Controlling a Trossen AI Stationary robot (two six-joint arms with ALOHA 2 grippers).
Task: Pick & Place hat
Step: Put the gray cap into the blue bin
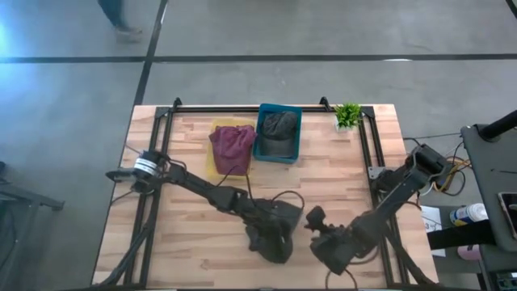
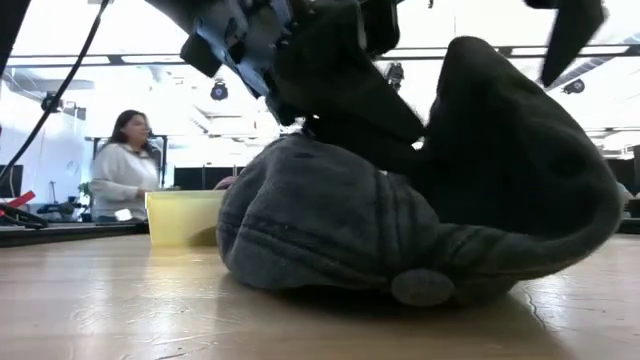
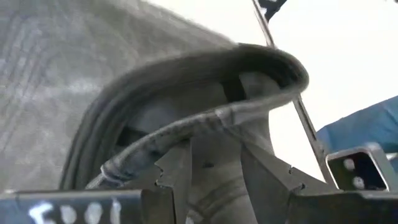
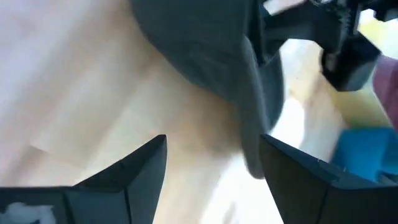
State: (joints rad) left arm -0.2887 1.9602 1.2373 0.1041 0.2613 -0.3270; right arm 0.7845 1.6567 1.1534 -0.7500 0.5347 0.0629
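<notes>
At the dark grey hat (image 1: 273, 241), the left gripper (image 1: 271, 226) sits near the tabletop's (image 1: 186, 242) front edge, w/ its fingers (image 3: 180, 180) apart by the rim of the hat's crown (left wrist view shows no fabric squeezed between them). Hat rests on the wood, crown down-ish, brim curled up toward the right. Right gripper (image 4: 211, 168) hovers just beside the hat, fingers spread, nothing btwn them. Farther back: maroon hat (image 1: 232, 144) on a yellow tray (image 1: 212, 166), another grey hat (image 1: 279, 125) in a blue bin (image 1: 295, 113), small green plant (image 1: 347, 115) at the corner. Person (image 2: 120, 165) visible in the room beyond.
</notes>
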